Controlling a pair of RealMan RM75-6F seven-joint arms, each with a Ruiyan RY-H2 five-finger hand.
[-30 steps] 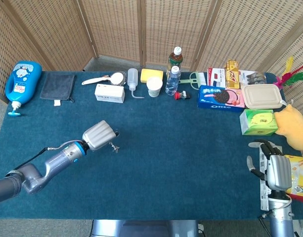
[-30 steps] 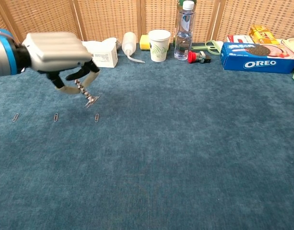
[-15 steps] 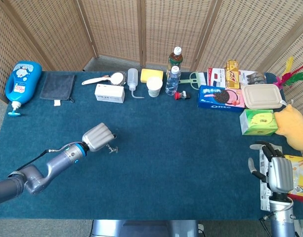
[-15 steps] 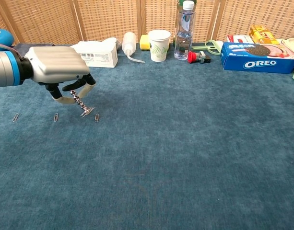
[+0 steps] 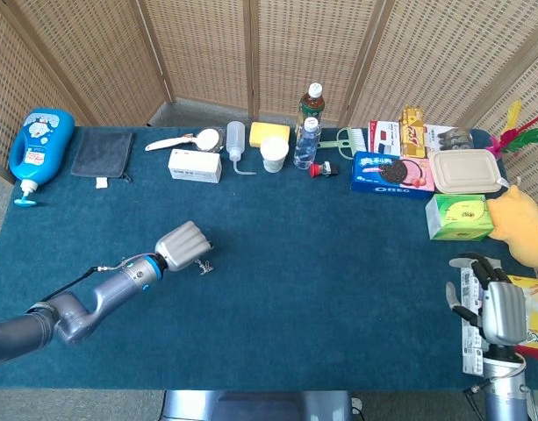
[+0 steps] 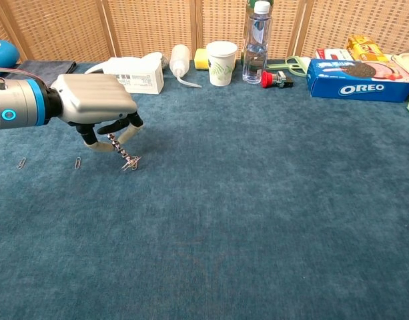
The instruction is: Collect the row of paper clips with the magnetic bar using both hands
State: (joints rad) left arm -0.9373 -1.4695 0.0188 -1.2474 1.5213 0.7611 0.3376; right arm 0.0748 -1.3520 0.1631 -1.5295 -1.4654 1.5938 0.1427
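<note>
The left robot hand (image 6: 97, 110) hung low over the blue-carpeted worktop (image 6: 271, 200), its fingers pinching the upper end of the magnetic bar (image 6: 119, 148), a thin beaded rod that slanted down and away from the palm. The bar's lower tip sat at the carpet, where a small cluster of paper clips (image 6: 131, 163) clung to it. Two more clips, the near loose clip (image 6: 78, 162) and the far loose clip (image 6: 21, 163), lay flat on the carpet on the side of the bar away from the Oreo box (image 6: 361, 79), in a line with the cluster, the near one close by and the far one beyond it.

In the head view the same left robot hand (image 5: 182, 247) showed toward the left of the worktop, well apart from the Oreo box (image 5: 391, 173) at the back row. The right robot hand (image 5: 498, 309) was held level at the worktop's front corner beyond the Oreo box, fingers apart, holding nothing, just beside a yellow snack packet (image 5: 534, 326).
</note>
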